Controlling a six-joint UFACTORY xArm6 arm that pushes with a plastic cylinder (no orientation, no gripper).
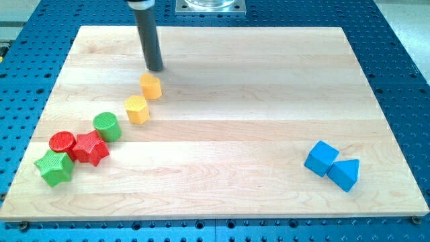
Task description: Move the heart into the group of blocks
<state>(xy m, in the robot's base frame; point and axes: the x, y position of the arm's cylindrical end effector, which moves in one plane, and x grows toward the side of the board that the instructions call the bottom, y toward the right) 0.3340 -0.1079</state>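
Blocks lay scattered on a pale wooden board [222,128], which sat on a blue perforated metal table [403,74]. We had no claw to spread or press together; our arm ended in a straight dark rod, and my tip [155,69] rested on the board near the view's top left.

Just below the tip, toward the view's bottom, stood the small yellow-orange heart-shaped block [150,86], very close to the tip, though we could not tell whether the two touched. A little further down and to the view's left sat a yellow-orange hexagonal block [138,109], apart from the heart.

From there a diagonal line of blocks ran toward the view's bottom left. First came a green cylinder [107,126], standing alone. Next came a red star-shaped block [89,148], pressed against a red cylinder [62,142] on its left. A green star-shaped block [54,167] sat just below the red cylinder, touching or nearly touching it, at the end of the line.

Well apart from all these, near the view's bottom right, a blue cube [320,158] and a blue triangular block [345,174] sat side by side, touching.
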